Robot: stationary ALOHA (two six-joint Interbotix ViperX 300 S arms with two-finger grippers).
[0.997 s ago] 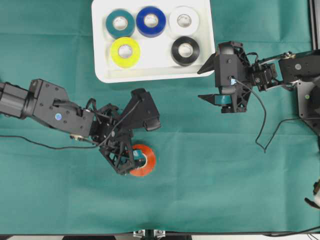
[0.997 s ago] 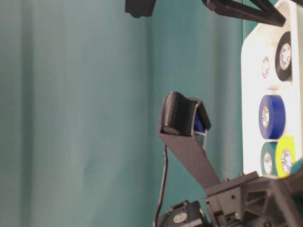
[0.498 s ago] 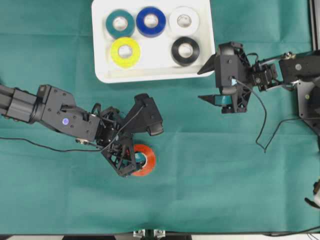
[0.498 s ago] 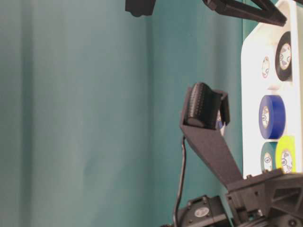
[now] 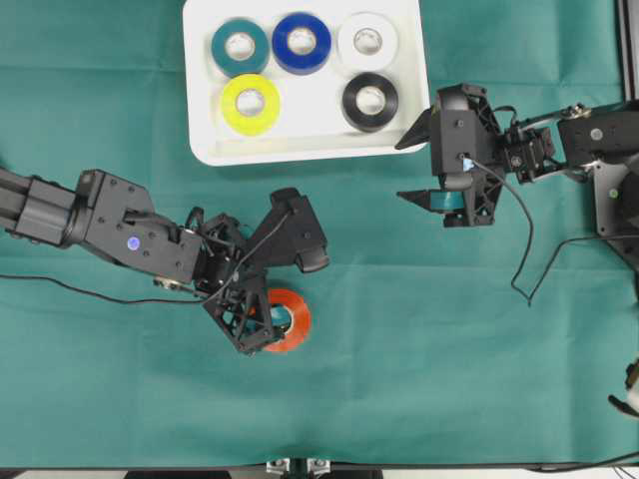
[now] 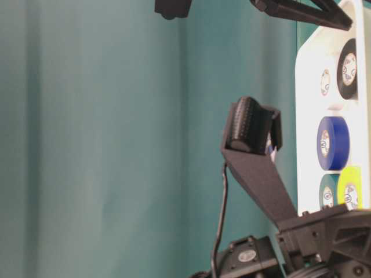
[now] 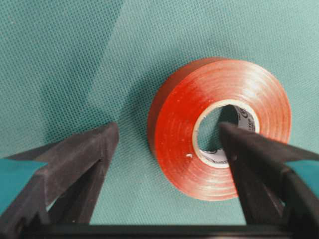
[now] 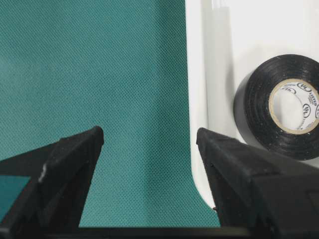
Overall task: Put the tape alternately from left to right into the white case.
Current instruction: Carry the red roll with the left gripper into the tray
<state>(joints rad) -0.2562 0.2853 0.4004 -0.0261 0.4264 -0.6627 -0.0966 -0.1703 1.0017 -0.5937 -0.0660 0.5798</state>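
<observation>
Overhead: we are seeing left pincer (image 5: 268, 299) straddling orange-red roll (image 5: 287, 319) on counter (image 5: 449, 379), below white case (image 5: 300, 152) holding five rolls; middle front slot free.

Left wrist: one finger (image 7: 249, 149) entering core, other outside, apart, not yet clamped.

Right wrist: right pincer (image 8: 149, 144) waiting agape beside case rim; black roll (image 8: 279, 107) partly cut off.

glossy orange-red tape (image 7: 219, 129), woven matt green cloth (image 7: 60, 59)
</observation>
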